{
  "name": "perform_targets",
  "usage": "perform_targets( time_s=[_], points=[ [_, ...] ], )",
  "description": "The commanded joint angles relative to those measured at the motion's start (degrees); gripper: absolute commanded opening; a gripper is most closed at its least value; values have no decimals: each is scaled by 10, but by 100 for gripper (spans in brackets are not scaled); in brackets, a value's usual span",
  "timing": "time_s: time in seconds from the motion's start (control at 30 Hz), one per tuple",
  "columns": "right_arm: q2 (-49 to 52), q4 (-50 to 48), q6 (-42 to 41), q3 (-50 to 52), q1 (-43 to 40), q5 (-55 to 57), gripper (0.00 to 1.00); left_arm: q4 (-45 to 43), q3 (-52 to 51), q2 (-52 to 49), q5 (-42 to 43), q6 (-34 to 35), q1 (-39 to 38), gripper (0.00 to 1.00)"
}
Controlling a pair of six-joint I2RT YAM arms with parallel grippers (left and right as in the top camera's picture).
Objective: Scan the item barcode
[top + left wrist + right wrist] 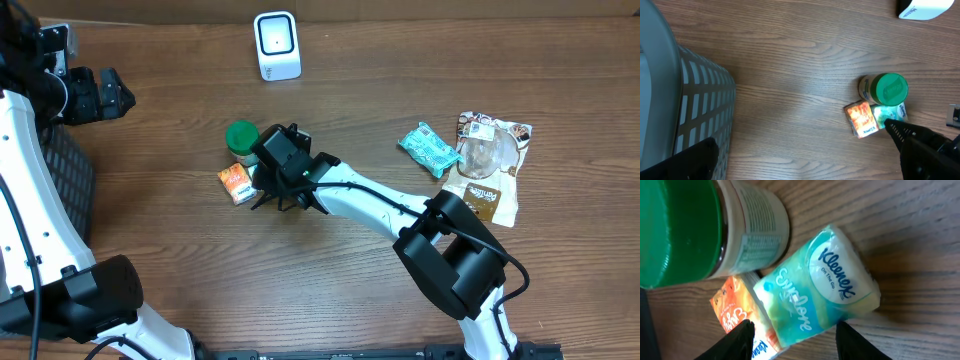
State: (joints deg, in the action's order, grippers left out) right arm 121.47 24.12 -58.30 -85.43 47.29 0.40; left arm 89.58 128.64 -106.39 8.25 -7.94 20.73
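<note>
— On the right gripper [797, 341]: how wide?
— Roughly half spread. Straddles the lower end of the tissue pack [815, 287], with one of the black fingers [740, 342] to each side. Comes right up to the wrapper on one side. Leaves a strip of the orange packet [732, 312] in sight between the other finger and the pack. So not pinching, only flanking.

— And where, for the pack itself?
— Flat on the table [920, 235], printed face up. Tucked against the orange packet, just beside the green-lidded jar [685, 230]. Well apart from the white scanner [277, 45] at the far edge.

— And the left gripper [112, 97]?
— Spread as wide as can be, holding nothing, touching nothing. Hangs at the far left, near the dark mesh basket [705, 110].

— Anything in the right wrist view alone?
— The close detail: the print on the wrapper, the label on the jar's side, the spacing at each finger.

— Overhead?
— Hides the pack under the right arm's wrist. Gives the layout instead: jar, orange packet and gripper bunched mid-table, scanner beyond them. Also takes in a teal packet [430, 148] and a brown pouch [500, 200] with a clear cup [482, 155] on it, off to the right and well apart.

— Left wrist?
— Looks across from the basket side. Catches the jar, the orange packet, part of the pack beside a black fingertip, and a corner of the scanner at the top.
</note>
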Motion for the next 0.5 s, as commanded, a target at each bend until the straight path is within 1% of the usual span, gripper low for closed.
perform_targets(
  time_s=[0.0, 0.23, 0.47],
  points=[
    [18, -8, -4, 0, 0, 22, 50, -1, 9, 8, -2, -11, -2, 100],
    [30, -25, -4, 0, 0, 26, 50, -1, 9, 8, -2, -11, -2, 99],
    [39, -35, -4, 0, 0, 41, 46, -1, 9, 8, -2, -11, -2, 100]
  ],
)
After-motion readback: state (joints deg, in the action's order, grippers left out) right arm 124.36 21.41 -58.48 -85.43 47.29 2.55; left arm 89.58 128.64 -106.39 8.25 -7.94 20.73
